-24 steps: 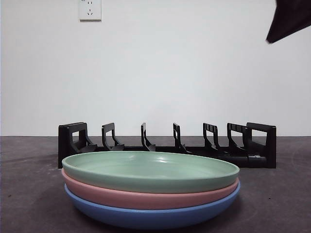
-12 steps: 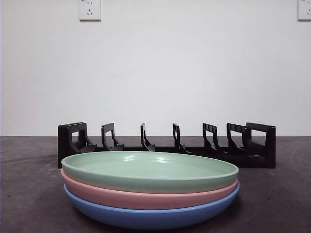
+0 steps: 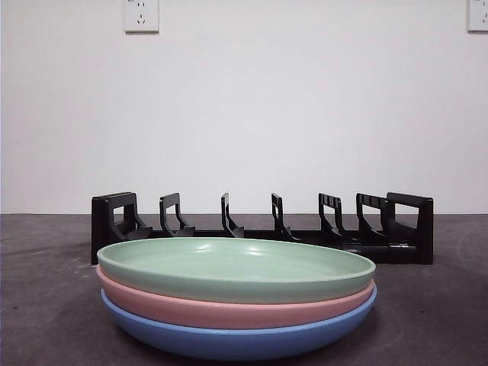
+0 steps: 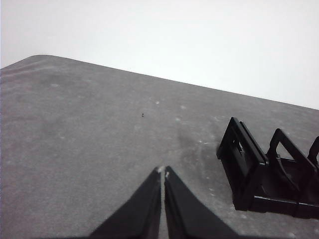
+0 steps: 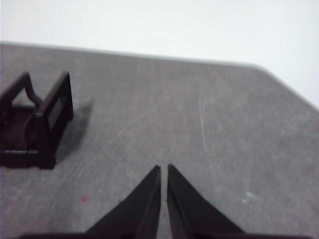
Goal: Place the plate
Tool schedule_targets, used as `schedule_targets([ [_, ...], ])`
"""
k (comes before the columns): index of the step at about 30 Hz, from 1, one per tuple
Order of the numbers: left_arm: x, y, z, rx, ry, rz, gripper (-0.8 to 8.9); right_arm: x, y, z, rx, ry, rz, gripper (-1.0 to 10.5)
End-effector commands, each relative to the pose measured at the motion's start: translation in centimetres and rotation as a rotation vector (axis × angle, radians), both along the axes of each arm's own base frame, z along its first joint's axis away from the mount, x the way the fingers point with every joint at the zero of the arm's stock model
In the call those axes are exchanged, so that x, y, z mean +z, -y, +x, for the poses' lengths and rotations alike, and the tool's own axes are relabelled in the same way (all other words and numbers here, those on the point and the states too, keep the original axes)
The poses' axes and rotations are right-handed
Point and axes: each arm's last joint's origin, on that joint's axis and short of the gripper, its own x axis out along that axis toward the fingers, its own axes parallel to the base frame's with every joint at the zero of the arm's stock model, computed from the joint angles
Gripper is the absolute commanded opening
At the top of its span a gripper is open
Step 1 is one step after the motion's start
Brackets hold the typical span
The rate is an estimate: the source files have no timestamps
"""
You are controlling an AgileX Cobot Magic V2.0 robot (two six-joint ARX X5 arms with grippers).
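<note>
Plates sit in a stack of three on the gray table (image 3: 46, 305), right in front of the black rack (image 3: 263, 229). The green plate (image 3: 236, 268) is on top. The pink plate (image 3: 229, 311) is under it, and the blue plate (image 3: 236, 339) is at the bottom, touching the table. Each plate lies flat, one inside the next. None of them is in the rack.

The rack stands behind the stack, a little way back from it. Its black posts stick up in a row, and the slots between them hold nothing. Behind the rack is a white wall with a wall socket (image 3: 141, 15) high up and another one at the far top corner.

No arm shows in the front view. The left gripper (image 4: 163, 172) hangs over bare table beside one end of the rack, with its two jaws pressed together and nothing between them. The right gripper (image 5: 164, 169) hangs over bare table beside the other end of the rack. Its jaws are almost together too, with only a thin gap, and they hold nothing.
</note>
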Motion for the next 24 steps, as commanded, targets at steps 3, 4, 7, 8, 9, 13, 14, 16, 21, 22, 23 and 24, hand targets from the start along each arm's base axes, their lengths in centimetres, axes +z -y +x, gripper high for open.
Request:
schedule_targets([
  [3, -0.56, 0.01, 0.12, -0.004, -0.01, 0.0, 0.08, -0.12, 0.0, -0.14, -0.006, 0.007, 0.032, 0.2],
  [4, -0.56, 0.01, 0.12, -0.004, -0.01, -0.001, 0.08, -0.11, -0.01, -0.14, -0.006, 0.009, 0.043, 0.2],
  [7, -0.56, 0.01, 0.12, -0.004, -0.01, -0.001, 0.08, -0.03, -0.03, -0.12, -0.006, 0.023, 0.098, 0.2],
  [8, -0.56, 0.01, 0.12, -0.004, -0.01, -0.001, 0.08, -0.03, -0.02, -0.12, -0.007, 0.023, 0.098, 0.2],
  [9, -0.57, 0.01, 0.12, -0.004, -0.011, -0.001, 0.08, -0.02, -0.01, -0.13, -0.011, 0.025, 0.097, 0.2],
  [13, -0.56, 0.01, 0.12, -0.004, -0.01, 0.0, 0.08, 0.12, -0.01, -0.11, -0.012, 0.039, 0.096, 0.2],
  [14, -0.56, 0.01, 0.12, -0.004, -0.01, -0.001, 0.08, 0.19, -0.01, -0.1, -0.011, 0.046, 0.096, 0.2],
  [16, -0.56, 0.01, 0.12, -0.004, -0.01, -0.001, 0.08, 0.26, -0.01, -0.1, -0.011, 0.053, 0.096, 0.2],
  [21, -0.56, 0.01, 0.12, -0.004, -0.01, -0.001, 0.08, 0.26, -0.01, -0.1, -0.011, 0.053, 0.096, 0.2],
  [22, -0.56, 0.01, 0.12, -0.004, -0.01, -0.001, 0.08, 0.26, -0.01, -0.1, -0.011, 0.053, 0.096, 0.2],
  [23, -0.56, 0.01, 0.12, -0.004, -0.01, -0.001, 0.08, 0.26, -0.01, -0.1, -0.011, 0.053, 0.096, 0.2],
  [24, -0.56, 0.01, 0.12, -0.004, -0.01, -0.001, 0.08, 0.26, -0.01, -0.1, -0.011, 0.053, 0.096, 0.2],
])
